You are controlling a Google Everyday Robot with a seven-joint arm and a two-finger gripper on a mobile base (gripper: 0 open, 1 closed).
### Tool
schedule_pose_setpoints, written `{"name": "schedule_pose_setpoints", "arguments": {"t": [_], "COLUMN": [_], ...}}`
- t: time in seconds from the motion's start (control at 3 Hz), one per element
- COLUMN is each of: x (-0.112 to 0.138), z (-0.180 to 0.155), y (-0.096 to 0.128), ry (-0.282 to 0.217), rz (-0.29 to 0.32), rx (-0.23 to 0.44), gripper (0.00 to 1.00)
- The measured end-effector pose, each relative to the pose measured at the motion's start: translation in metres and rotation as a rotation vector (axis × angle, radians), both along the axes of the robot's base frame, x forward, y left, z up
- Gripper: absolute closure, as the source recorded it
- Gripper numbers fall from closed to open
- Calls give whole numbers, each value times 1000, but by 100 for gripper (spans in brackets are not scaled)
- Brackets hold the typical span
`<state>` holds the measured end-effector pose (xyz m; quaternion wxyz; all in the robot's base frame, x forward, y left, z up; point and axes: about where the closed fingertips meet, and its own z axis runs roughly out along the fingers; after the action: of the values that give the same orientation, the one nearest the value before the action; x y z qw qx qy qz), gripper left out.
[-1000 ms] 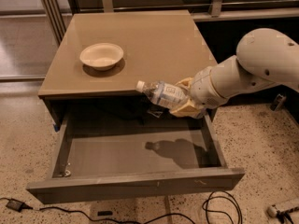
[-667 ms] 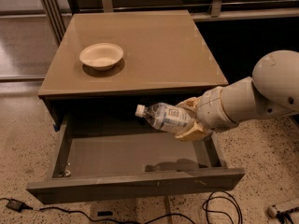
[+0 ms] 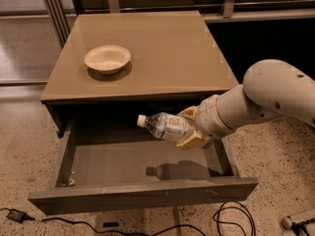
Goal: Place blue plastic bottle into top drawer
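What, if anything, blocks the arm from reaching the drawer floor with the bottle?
Likely nothing, so yes. The end effector, gripping the bottle, hangs over the open drawer, right of centre; the floor beneath shows only a shadow. The bowl sits on the cabinet top.

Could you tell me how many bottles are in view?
1: the blue plastic bottle, held sideways in the claw over the open top drawer, right side. Its shadowed back might hide more.
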<state>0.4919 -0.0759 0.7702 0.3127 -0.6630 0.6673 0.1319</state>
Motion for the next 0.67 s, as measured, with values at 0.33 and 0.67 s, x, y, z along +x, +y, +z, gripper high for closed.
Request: {"name": "schedule_pose_setpoints", "arguments": {"t": [0.33, 0.67], "x": [26, 41], "z": [-48, -73], "y": [7, 7], "ry": [60, 77], "rz": [-14, -34], "rx": [-24, -33], "gripper": [100, 100]}}
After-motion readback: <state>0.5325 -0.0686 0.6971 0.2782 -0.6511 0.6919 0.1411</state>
